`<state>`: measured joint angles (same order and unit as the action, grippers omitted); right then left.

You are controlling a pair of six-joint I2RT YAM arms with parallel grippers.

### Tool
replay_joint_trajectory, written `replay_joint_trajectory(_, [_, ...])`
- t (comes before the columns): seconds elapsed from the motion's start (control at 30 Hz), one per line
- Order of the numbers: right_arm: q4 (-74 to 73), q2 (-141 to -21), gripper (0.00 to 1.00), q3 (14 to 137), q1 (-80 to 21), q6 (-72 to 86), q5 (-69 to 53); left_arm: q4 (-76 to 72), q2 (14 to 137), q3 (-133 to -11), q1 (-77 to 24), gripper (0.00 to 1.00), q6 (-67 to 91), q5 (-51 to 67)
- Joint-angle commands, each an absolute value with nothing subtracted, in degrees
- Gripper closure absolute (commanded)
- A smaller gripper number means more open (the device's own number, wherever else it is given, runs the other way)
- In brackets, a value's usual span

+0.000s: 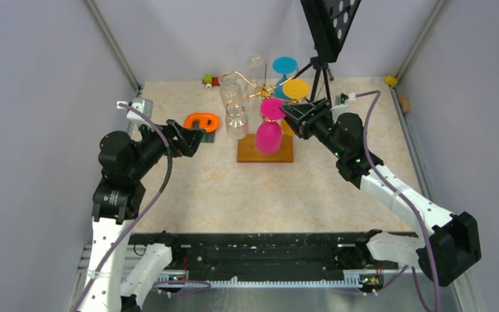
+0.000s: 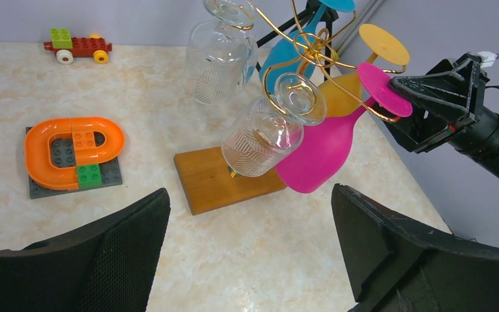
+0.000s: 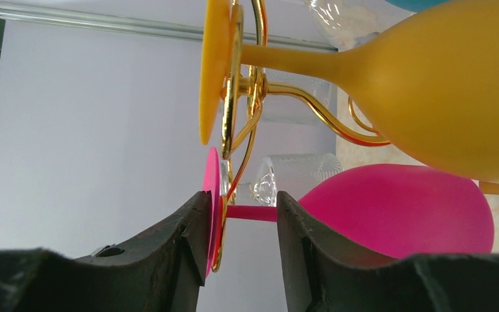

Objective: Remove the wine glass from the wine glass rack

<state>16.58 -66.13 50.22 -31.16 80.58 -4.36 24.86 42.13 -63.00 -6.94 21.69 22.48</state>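
Observation:
The wine glass rack, a gold stand (image 1: 255, 93) with curled arms on a brown wooden base (image 1: 247, 155), stands at the table's far middle. A pink wine glass (image 1: 268, 136) hangs upside down from its front arm. My right gripper (image 1: 287, 112) is closing around the pink glass's foot and stem. In the right wrist view (image 3: 243, 214) one finger lies behind the pink foot (image 3: 212, 195), the other beside the stem, with the gold loop (image 3: 234, 130) between them. My left gripper (image 1: 198, 138) is open and empty, left of the rack; the left wrist view shows it (image 2: 250, 247) above bare table.
A yellow glass (image 1: 295, 89), a blue glass (image 1: 284, 65) and three clear glasses (image 1: 236, 120) also hang on the rack. An orange brick loop (image 1: 202, 121) lies left of it, a toy car (image 1: 209, 80) at the back. A black tripod stand (image 1: 328, 32) rises behind.

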Motion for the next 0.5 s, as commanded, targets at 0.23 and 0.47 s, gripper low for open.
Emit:
replay_joint_trajectory(0.23, [9.46,-65.39,0.74,58.04,-32.52,74.55,-0.54,20.35,39.71,-61.19,-8.09,0.02,22.99,17.67])
replay_joint_trajectory(0.47, [5.71,-65.67,0.91,60.37,-32.53,73.11,-0.18,20.02,39.57,-60.61,-8.26,0.03,23.61,13.97])
